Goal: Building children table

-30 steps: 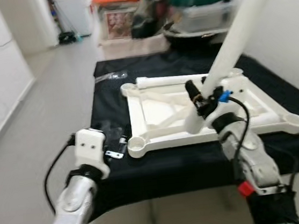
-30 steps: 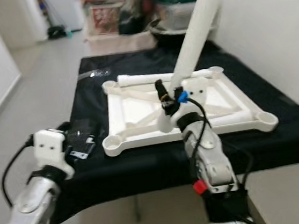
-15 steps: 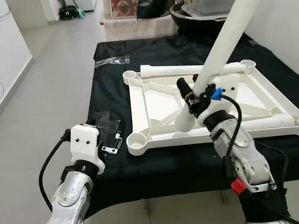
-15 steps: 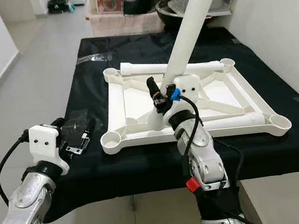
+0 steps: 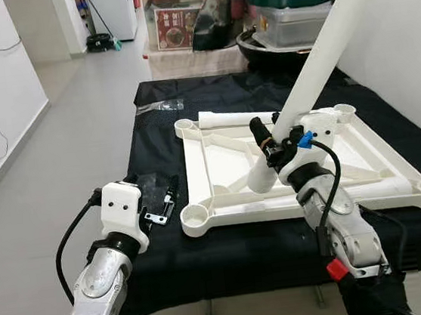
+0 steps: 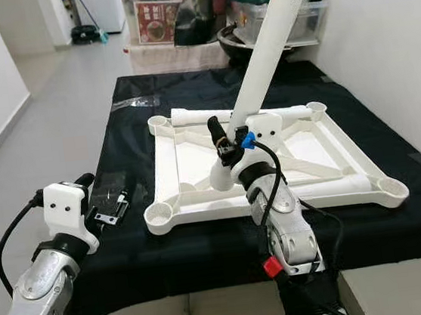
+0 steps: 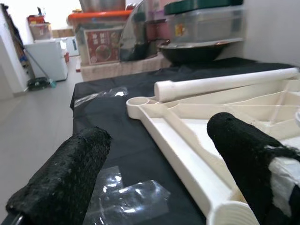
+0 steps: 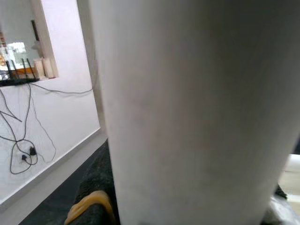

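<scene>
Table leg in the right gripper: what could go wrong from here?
1. The right gripper holds the long white table leg near its bottom end, tilted, with most of its length above; it may pivot or slip in the grip.
2. The leg's lower end sits over the middle of the white tabletop frame, not at a corner socket; pushing down here could shove the frame along the black cloth.
3. The left gripper is open and off the frame, so nothing braces it.

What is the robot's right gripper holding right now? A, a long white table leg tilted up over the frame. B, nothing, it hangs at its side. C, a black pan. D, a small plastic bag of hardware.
A: the right gripper is closed around the lower end of the long white table leg, which slants up and away over the white table frame on the black-covered table.
</scene>
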`<state>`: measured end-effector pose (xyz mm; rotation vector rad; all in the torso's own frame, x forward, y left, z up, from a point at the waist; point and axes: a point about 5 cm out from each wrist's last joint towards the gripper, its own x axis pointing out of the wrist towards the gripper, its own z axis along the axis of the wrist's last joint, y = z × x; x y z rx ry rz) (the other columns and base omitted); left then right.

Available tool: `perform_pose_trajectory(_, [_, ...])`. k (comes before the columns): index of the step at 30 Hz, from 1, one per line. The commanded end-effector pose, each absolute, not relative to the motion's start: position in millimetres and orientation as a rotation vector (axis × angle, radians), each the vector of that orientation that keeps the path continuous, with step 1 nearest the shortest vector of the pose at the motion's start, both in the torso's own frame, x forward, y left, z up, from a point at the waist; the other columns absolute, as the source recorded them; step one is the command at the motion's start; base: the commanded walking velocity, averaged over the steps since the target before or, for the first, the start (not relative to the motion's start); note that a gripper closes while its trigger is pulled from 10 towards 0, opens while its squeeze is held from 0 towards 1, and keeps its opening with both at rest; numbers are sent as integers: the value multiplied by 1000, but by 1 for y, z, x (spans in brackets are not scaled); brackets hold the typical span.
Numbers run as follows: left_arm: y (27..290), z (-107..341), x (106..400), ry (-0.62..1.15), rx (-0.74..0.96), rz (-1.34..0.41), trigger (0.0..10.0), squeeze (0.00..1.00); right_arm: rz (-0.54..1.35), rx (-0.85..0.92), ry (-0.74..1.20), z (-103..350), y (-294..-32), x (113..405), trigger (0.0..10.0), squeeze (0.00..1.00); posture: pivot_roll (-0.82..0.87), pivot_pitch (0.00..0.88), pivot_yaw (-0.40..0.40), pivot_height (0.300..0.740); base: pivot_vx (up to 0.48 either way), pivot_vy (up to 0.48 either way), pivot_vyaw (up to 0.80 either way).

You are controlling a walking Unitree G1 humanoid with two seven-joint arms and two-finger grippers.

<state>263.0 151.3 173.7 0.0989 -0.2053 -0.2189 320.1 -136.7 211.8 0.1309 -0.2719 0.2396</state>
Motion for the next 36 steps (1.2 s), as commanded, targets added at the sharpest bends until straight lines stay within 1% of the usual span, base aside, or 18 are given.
perform_pose_trajectory(1, [149, 173, 264, -200, 94, -231, 10000, 0, 221, 126, -281, 213, -142, 321, 10000, 0, 22, 0, -69, 740, 0, 0, 0])
perform_pose_trajectory(8, [150, 168, 264, -166, 97, -210, 10000, 0, 219, 130, -278, 212, -142, 321, 10000, 0, 24, 0, -67, 740, 0, 0, 0])
perform_pose_trajectory(18, [151, 167, 260, -161, 53, -229, 10000, 0, 218, 148, -275, 211, -142, 322, 10000, 0, 26, 0, -68, 740, 0, 0, 0])
perform_pose_trajectory(23, [151, 166, 259, -159, 36, -233, 10000, 0, 214, 162, -270, 211, -143, 322, 10000, 0, 25, 0, -70, 740, 0, 480, -80])
perform_pose_trajectory(31, [150, 165, 259, -154, 32, -239, 10000, 0, 214, 166, -272, 212, -145, 323, 10000, 0, 23, 0, -71, 740, 0, 480, -658])
perform_pose_trajectory(35, [149, 164, 259, -151, 31, -242, 10000, 0, 213, 151, -271, 212, -145, 323, 10000, 0, 15, 0, -69, 740, 0, 480, 0])
perform_pose_trajectory(36, [149, 164, 260, -153, 35, -240, 10000, 0, 213, 147, -271, 212, -145, 322, 10000, 0, 12, 0, -68, 740, 0, 0, 0])
